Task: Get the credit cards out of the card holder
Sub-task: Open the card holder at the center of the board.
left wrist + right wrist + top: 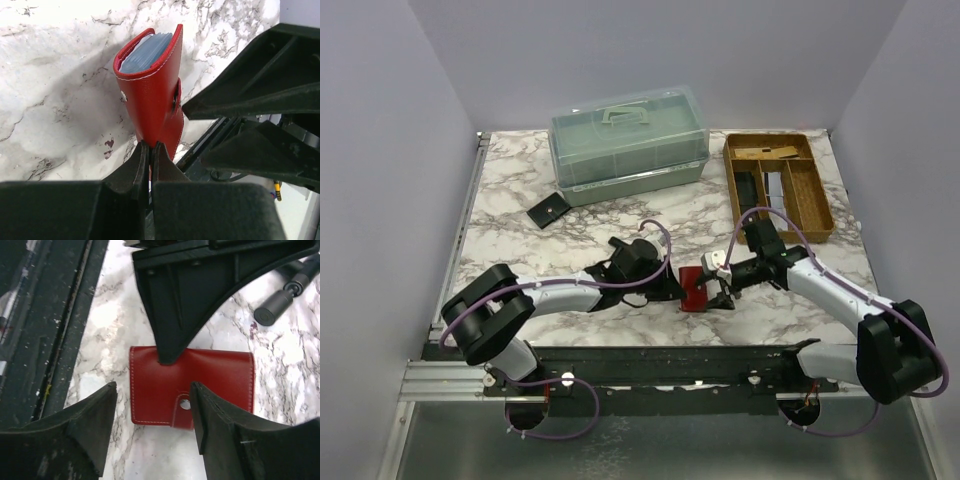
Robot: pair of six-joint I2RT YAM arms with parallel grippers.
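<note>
A red card holder [694,290] is held up above the marble table [570,235] between the two arms. My left gripper [149,146] is shut on the lower edge of the card holder [155,95]. Pale blue credit cards [145,52] show inside its open top, packed together. In the right wrist view the card holder [215,372] faces me with its snap tab [184,407] fastened. My right gripper [152,386] is open, its fingers on either side of the tab side, the right finger close beside the snap. From above, the right gripper [720,290] is just right of the holder.
At the back are a pale green box with a clear lid [628,145] and a wooden tray [823,200] holding flat items. A black wallet [548,211] lies in front of the box. A dark metal rail [670,365] runs along the near edge.
</note>
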